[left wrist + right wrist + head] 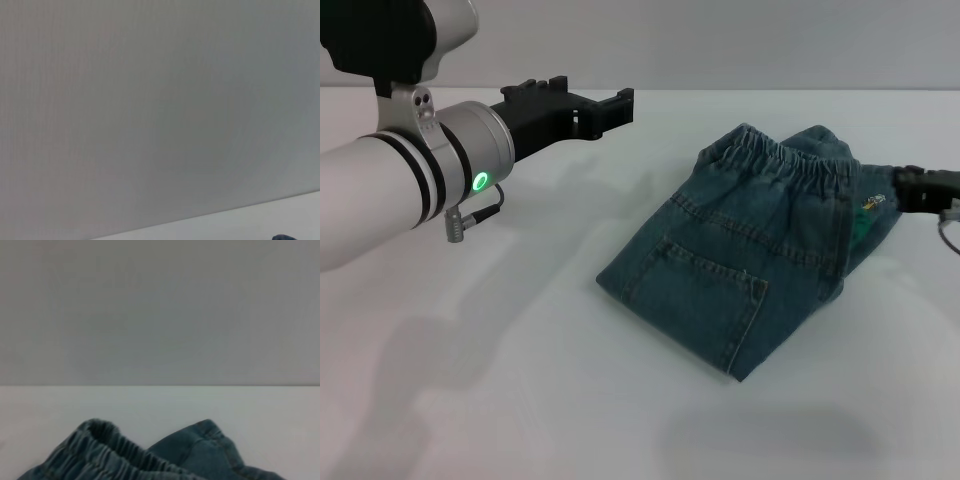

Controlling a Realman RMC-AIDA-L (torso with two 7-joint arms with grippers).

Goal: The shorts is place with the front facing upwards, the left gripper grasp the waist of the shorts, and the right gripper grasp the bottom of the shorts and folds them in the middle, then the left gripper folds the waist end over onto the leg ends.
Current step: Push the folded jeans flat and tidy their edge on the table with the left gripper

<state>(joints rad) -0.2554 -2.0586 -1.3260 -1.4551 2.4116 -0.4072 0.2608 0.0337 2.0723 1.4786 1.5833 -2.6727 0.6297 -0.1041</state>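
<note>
White table point(520, 380) bears folded shorts point(740, 270); left gripper point(605, 108) spread apart aloft, right gripper point(900, 190) unclear beside them.

A plain white counter point(520, 380) fills the near ground, smooth and matte, with soft grey shadows lying across it. Behind its far edge rises a bare pale grey wall point(720, 40).

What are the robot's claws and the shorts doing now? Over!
Left gripper raised, left of the shorts, holding nothing. Right gripper at the shorts' right edge. Shorts folded on the table, waist at far end. Nothing in the way.
</note>
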